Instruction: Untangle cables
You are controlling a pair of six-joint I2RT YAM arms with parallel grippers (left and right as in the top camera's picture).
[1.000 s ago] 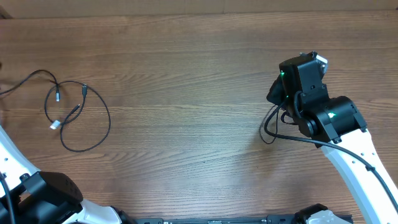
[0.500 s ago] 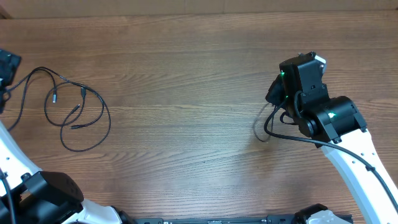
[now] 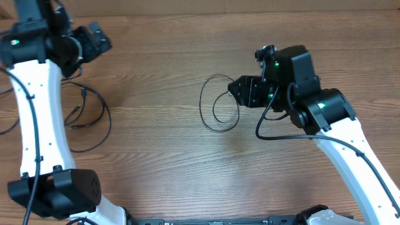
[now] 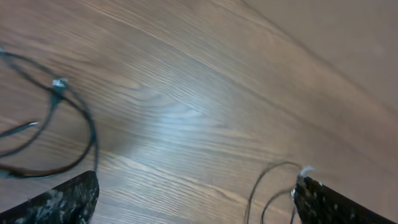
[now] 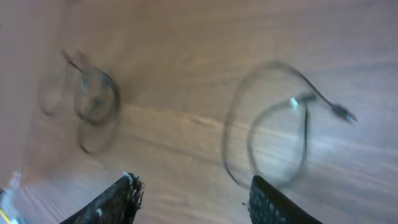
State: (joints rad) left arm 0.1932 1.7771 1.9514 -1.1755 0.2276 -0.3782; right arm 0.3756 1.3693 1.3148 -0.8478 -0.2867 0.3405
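Observation:
One thin black cable lies coiled in two loops on the wooden table, mid-table. My right gripper hovers just right of it, open and holding nothing. The right wrist view shows this coil with its metal-tipped plug ahead of the right gripper. A second loose cable sprawls at the left, partly hidden by my left arm. My left gripper is raised above the table's far left and open wide. In its wrist view the left gripper has nothing between its fingers; the left cable lies below.
The thicker black lead of the right arm hangs beside its wrist. The left arm's white links cross over part of the left cable. The table's far edge runs along the top.
My left arm swung in from the left edge to the far left, gripper wide open. The right gripper moved left and opened, and the coiled cable now lies free mid-table.

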